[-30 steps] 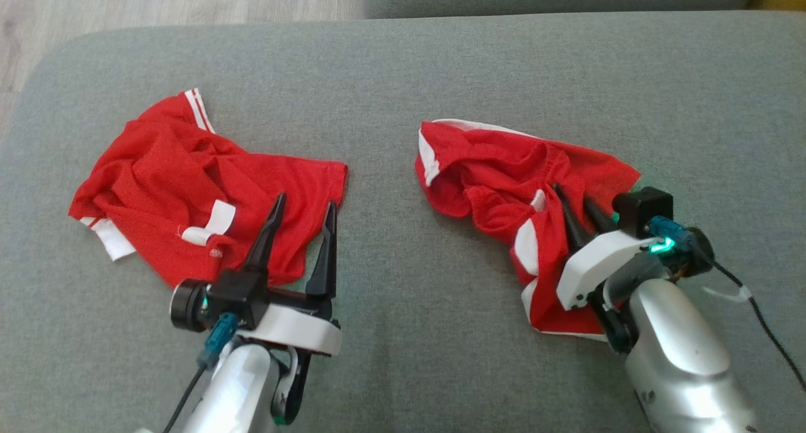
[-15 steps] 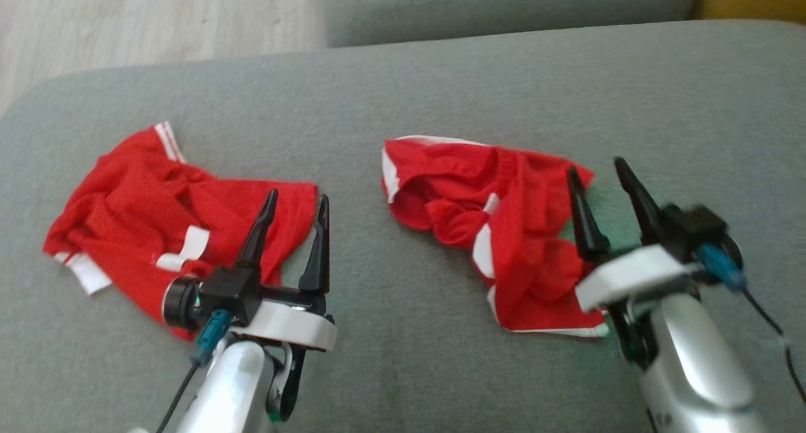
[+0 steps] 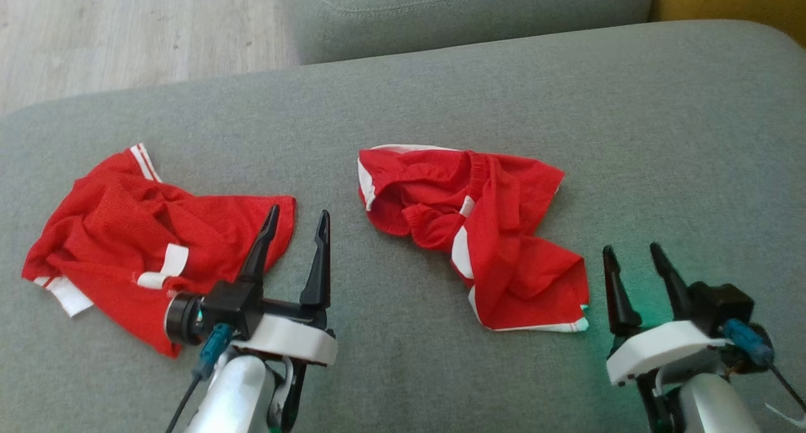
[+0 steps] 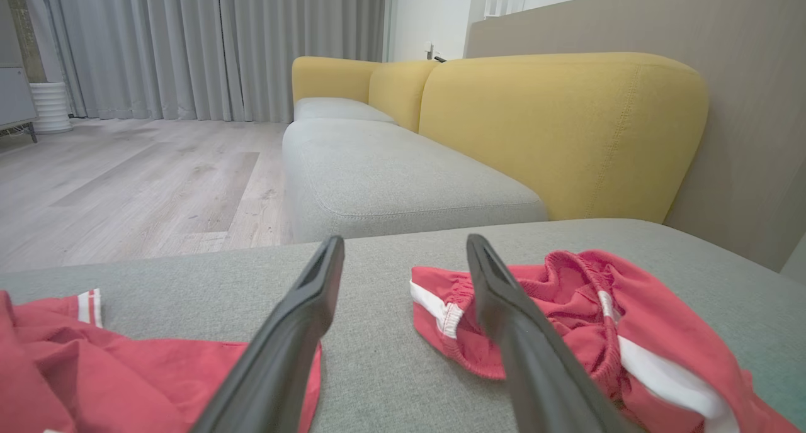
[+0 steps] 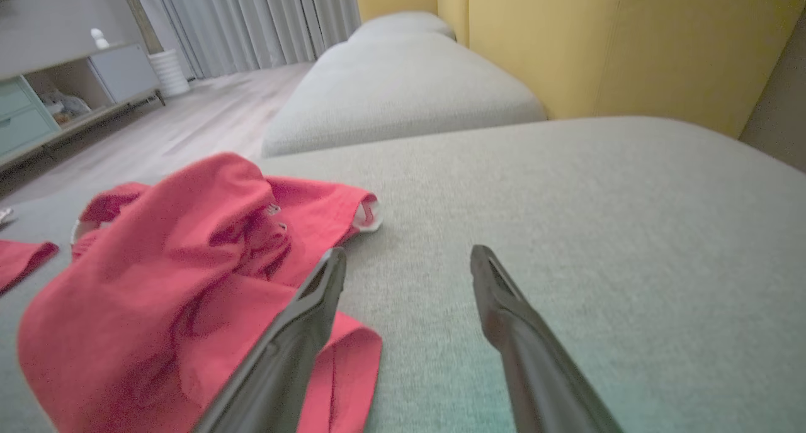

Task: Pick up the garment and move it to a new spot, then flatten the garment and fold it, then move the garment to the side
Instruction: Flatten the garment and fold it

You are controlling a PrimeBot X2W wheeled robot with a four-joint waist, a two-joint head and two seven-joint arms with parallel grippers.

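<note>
The red shorts (image 3: 491, 231) lie crumpled near the middle of the grey seat cushion (image 3: 567, 106), bunched into loose folds with one leg trailing toward the near edge. They are a thin, slightly shiny knit with white side stripes, a white hem trim and a gathered elastic waistband that shows in the left wrist view (image 4: 567, 307). Nothing holds them

The right gripper (image 3: 631, 249) stands just beside their near right corner, over bare cushion, its two dark tapered fingers spread wide and holding nothing. The left gripper (image 3: 299, 211) is spread just as wide and holds nothing, its fingers over the right edge of a red shirt (image 3: 138, 238), a mesh piece with white cuffs rumpled toward the cushion's left edge

The cushion is a coarse woven fabric with rounded corners. Beyond its far edge sit a second grey cushion (image 3: 472, 5), a yellow backrest (image 4: 567, 124) and a pale wood floor (image 3: 126, 30)
</note>
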